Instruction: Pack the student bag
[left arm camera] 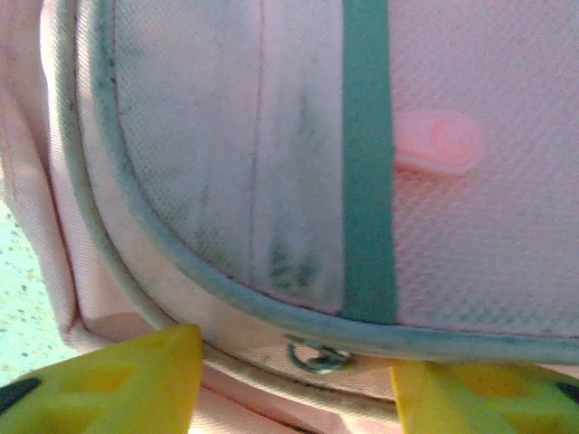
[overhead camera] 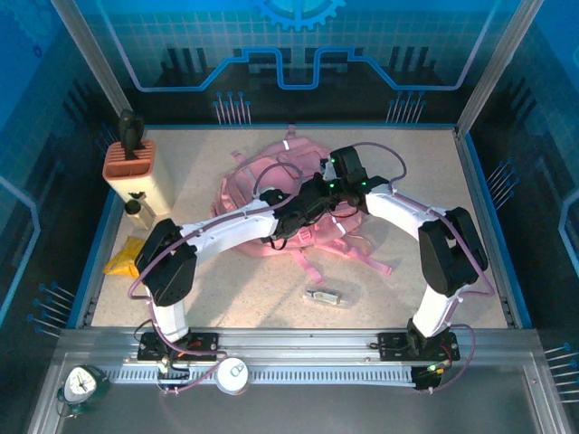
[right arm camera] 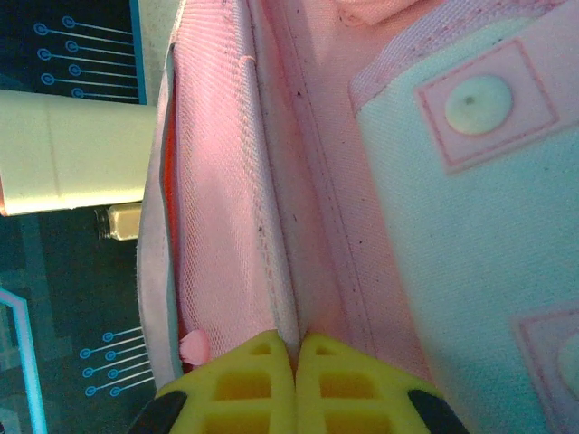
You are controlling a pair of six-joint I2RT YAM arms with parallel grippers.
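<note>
- student bag (overhead camera: 242,188): soft pink woven cloth, matt; pale fine mesh on its pocket in the left wrist view.
- zip ring (left arm camera: 317,354), at 6 o'clock there: thin shiny metal.
- zip pull (left arm camera: 441,143), at 2 o'clock: smooth pink rubbery plastic.
- left gripper (left arm camera: 294,380) fingers (left arm camera: 136,375): matt yellow plastic.
- table (overhead camera: 253,289): matt, speckled, rough-looking.

no word, number or brand could be read anywhere. the small clock (overhead camera: 81,383) at the near left corner had a dial too small for its figures to be made out. the yellow packet (overhead camera: 124,258) and the clear packet (overhead camera: 327,295) were too small for any print to be told. the back wall bore a blue gear emblem (overhead camera: 298,11), without letters. the student bag (overhead camera: 244,185) showed no legible label.
</note>
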